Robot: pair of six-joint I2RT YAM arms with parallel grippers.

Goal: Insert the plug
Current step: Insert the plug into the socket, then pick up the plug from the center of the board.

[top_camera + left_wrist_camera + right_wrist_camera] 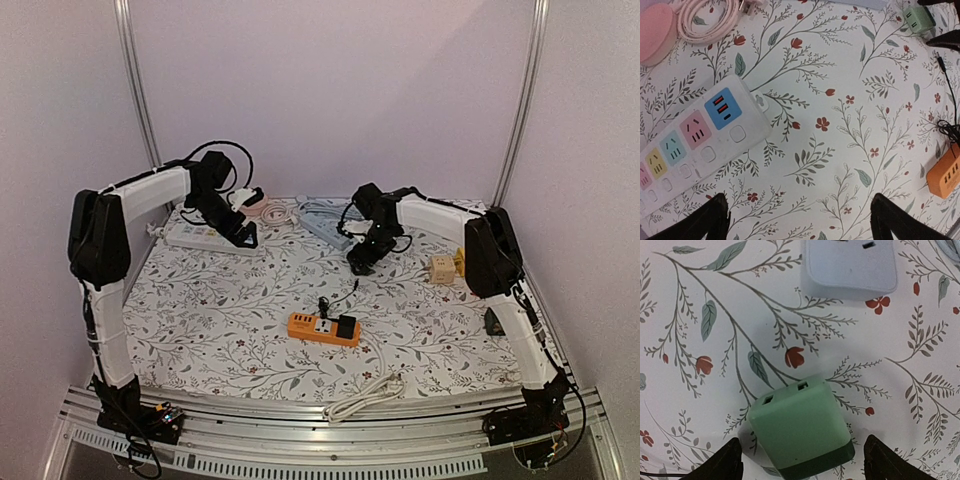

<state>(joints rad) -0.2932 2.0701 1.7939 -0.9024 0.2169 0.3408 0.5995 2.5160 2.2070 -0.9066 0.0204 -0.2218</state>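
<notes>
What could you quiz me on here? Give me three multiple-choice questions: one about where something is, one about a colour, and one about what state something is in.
1. The green adapter cube sits:
A) on a shelf
B) between the fingers of the right gripper
C) in a box

2. The power strip in the middle of the top view is:
A) orange
B) purple
C) black

3. The left gripper is:
A) shut on a cable
B) shut on a plug
C) open and empty

Answers:
1 B, since the right wrist view shows a finger on either side of the cube.
2 A, since its casing is plainly orange.
3 C, since its fingers stand wide apart over bare cloth.
</notes>
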